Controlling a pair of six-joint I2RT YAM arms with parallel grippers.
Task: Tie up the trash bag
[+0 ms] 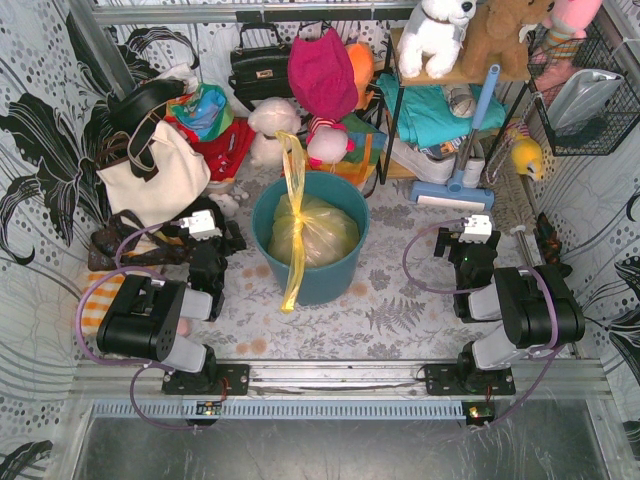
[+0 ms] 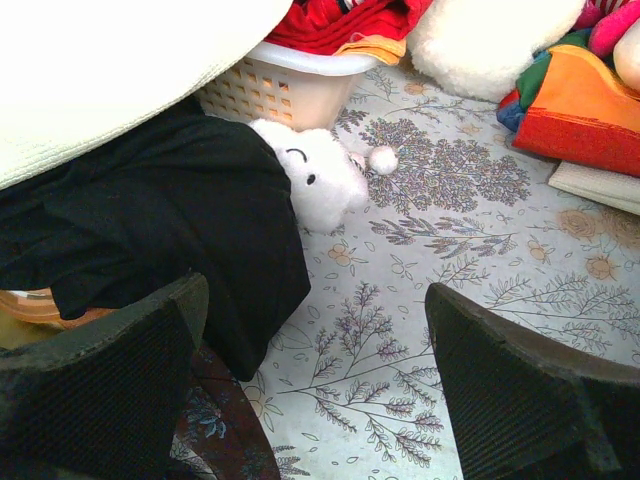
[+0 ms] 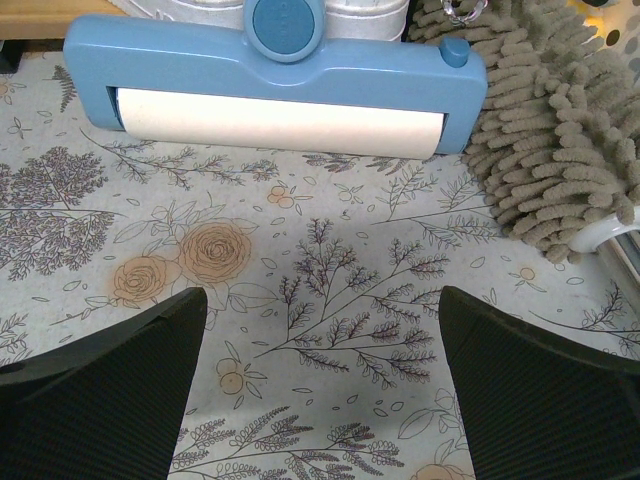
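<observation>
Top view: the trash bag [image 1: 305,235] sits in the teal bin [image 1: 330,280] mid-bench [image 1: 400,300]. 1 yellow strip stands up from it and another hangs over the bin's near rim. The bag lies between the left end effector [image 1: 212,232] and the right end effector [image 1: 468,238], touching neither.

Left wrist: the fingers [image 2: 100,390] are spread wide and hold nothing. Black cloth [image 2: 180,230] and a white plush toy [image 2: 320,180] lie ahead.

Right wrist: the fingers [image 3: 540,390] are also wide and empty, facing a blue roller [image 3: 270,70] and a grey mop head [image 3: 550,140].

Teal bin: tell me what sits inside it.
The trash bag fills the teal bin, one strip hanging over the near rim. The bag hides the bin's bottom and anything beneath.
</observation>
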